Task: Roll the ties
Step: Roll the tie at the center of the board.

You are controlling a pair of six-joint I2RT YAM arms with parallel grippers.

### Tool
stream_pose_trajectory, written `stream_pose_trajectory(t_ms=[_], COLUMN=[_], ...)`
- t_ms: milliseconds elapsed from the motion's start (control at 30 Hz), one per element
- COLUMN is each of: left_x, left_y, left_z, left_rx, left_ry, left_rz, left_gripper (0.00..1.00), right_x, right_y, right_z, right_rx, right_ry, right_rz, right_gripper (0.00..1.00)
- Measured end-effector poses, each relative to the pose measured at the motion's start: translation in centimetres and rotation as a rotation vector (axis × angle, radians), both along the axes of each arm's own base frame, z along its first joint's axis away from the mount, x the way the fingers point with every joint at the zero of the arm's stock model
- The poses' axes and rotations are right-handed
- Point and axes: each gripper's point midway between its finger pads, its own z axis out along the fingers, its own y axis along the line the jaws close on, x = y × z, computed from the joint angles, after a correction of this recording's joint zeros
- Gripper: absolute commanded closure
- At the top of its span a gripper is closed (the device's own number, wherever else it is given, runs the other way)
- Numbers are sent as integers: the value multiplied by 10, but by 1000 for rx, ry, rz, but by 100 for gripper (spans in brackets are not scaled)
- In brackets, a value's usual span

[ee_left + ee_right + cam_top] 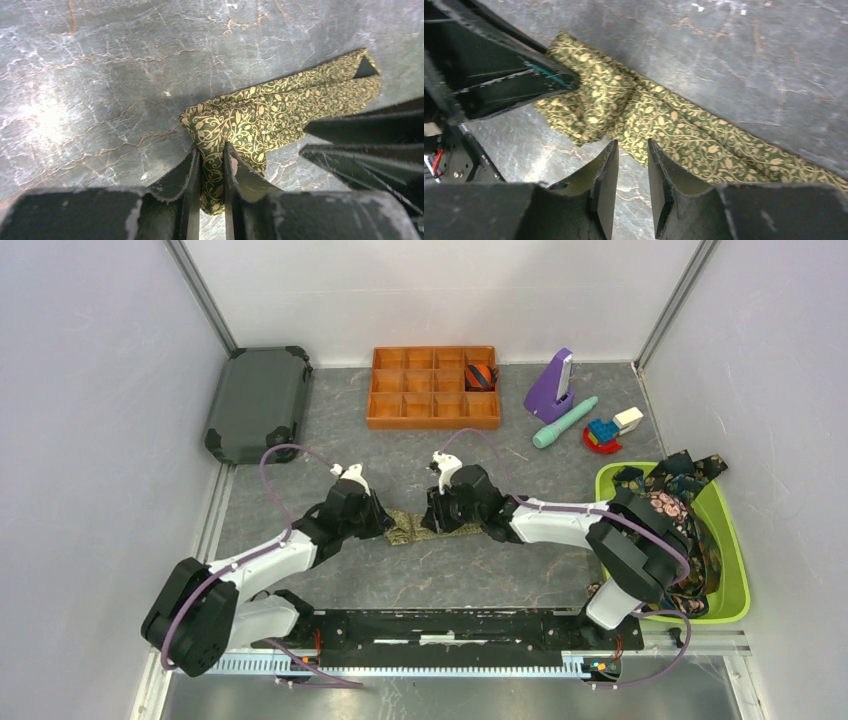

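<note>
We list, at the middle of the table (560, 575), one olive-green tie (260, 117), roll barely started: left gripper (212, 150) clamps its bunched end, right gripper (631, 145) stands parted and empty at its edge; next, we judge, a fresh grip and turn.

Overhead, the green tie (410, 528) shows between the left gripper (383, 524) and right gripper (430, 522) and just past the right one, its ends hidden. The right wrist view cuts it off at the right edge; the right arm (640, 540) apparently covers some binned ties (690, 480).
</note>
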Motion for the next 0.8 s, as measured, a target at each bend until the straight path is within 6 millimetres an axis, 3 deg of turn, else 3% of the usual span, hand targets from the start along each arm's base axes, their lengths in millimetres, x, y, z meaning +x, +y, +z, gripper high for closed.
stream_pose_trajectory(t_ms=[233,600,800], left_x=[-7,-10,-14], left_y=[2,19,28], left_z=[2,15,17], left_rx=[130,315,407], left_ry=[13,10,30], left_rz=[15,61,66], left_gripper=[86,86,85], right_x=[-19,-20,-22], right_y=[28,65,68], right_z=[-4,-19,-18], right_rx=[14,36,39], right_ry=[11,54,54], right_rz=[68,110,121], right_gripper=[73,75,73])
